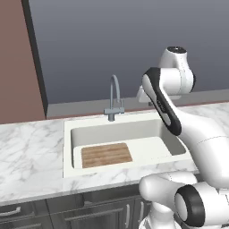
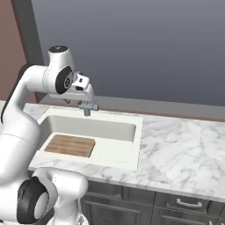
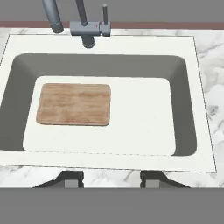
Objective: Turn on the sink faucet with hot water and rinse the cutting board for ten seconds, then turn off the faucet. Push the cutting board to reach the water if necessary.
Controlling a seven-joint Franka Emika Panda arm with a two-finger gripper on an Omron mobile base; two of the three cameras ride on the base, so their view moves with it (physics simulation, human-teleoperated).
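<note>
Left base view: a white sink [image 1: 67, 147] sits in a marble counter [image 1: 27, 156], with a grey faucet [image 1: 114, 100] rising at the middle of its back rim. A wooden board [image 1: 106, 154] lies flat on the basin floor, at the left front, and no water runs from the spout. The white arm [image 1: 179, 120] arches up from the lower right, its hand raised behind the elbow near the back of the sink, so the fingers are hidden here. Right base view: the hand hangs high just in front of the faucet base [image 2: 88, 107], and the board [image 2: 70, 146] lies at the near left of the basin [image 2: 132, 162]. The fingers cannot be made out against the faucet. Hand view: the camera looks down into the sink [image 3: 205, 157]; the gripper [image 3: 111, 180] shows two dark tips set well apart with nothing between them, so it is open. The board [image 3: 73, 104] rests left of centre, and the spout [image 3: 52, 15] and lever block [image 3: 89, 29] stand at the top edge. The main risk, as I judge it, is that the small lever is struck or turned the wrong way, giving cold water or none. The stream may also miss the board, which would then need a push.
</note>
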